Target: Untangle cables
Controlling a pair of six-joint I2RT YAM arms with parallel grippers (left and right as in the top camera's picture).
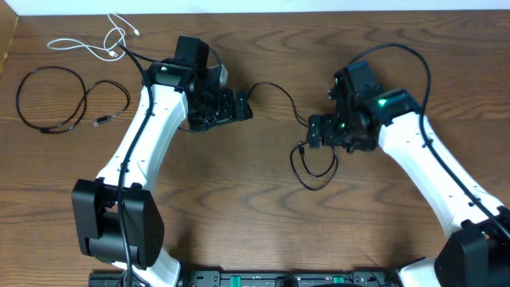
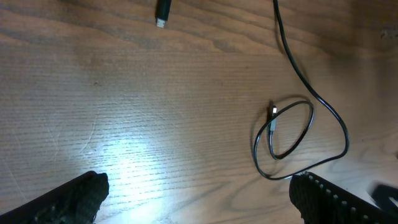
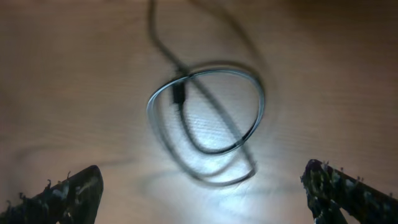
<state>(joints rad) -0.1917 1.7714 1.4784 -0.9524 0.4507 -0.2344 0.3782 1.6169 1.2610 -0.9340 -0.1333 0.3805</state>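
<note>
Wooden table (image 1: 255, 219), brown grain. Nearest, black cable (image 1: 315, 169) laid in loose flat loop just below right gripper (image 1: 317, 131). Its fingers (image 3: 74, 190) are spread wide, nothing gripped, arm angled inward. Same cable is trailed left toward left gripper (image 1: 239, 105), likewise spread wide, nothing gripped. Farther left, second black cable (image 1: 48, 100) coiled. White cable (image 1: 96, 44) laid at far edge.

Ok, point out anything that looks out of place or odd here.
Nothing damaged or spilled. One oddity: the middle black cable lies looped over itself mid-table, while the white cable and the other black cable lie separate at far left.
</note>
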